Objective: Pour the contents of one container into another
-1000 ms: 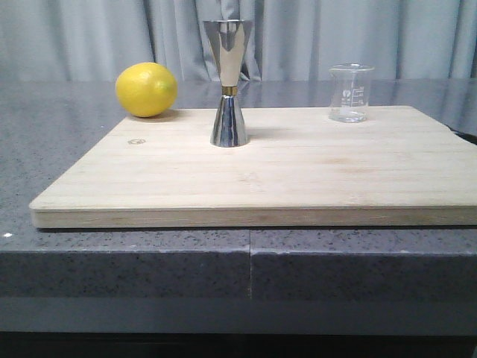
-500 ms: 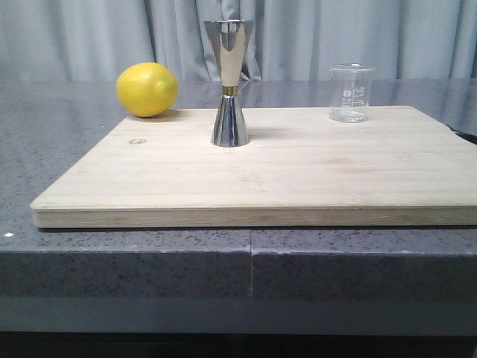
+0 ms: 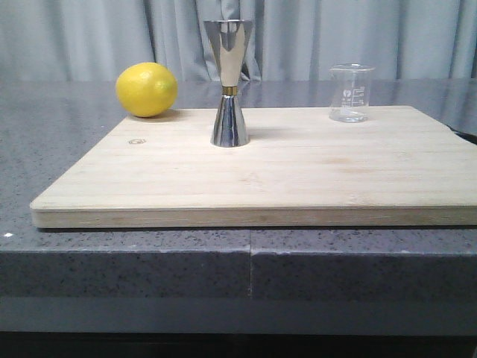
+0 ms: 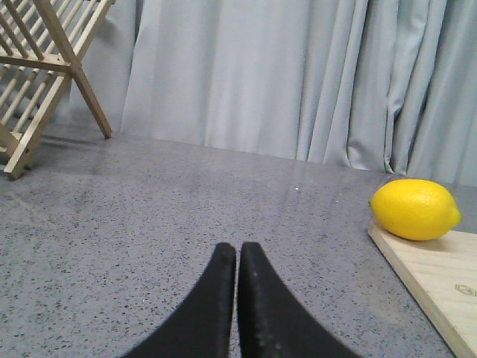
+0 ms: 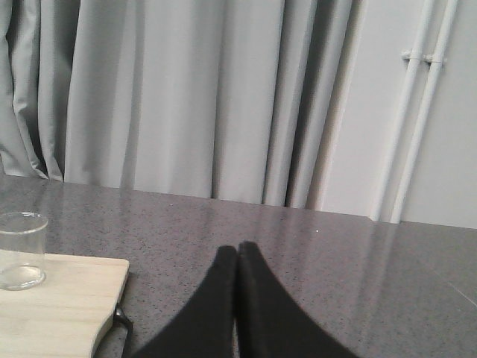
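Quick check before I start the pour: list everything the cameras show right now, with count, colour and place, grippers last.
glass beaker: one, clear with white marks, upright at the cutting board's far right.
steel jigger: one, polished with gold band, upright on the board, left of centre.
lemon: one, yellow, at the board's far left corner.
cutting board: one, pale wood, on the countertop.
countertop: grey speckled.
wooden rack: one, pale wood, on the countertop, left of the lemon.
curtain: grey, behind.
white pipes: two, on the wall.
left gripper: black, shut, empty.
right gripper: black, shut, empty.
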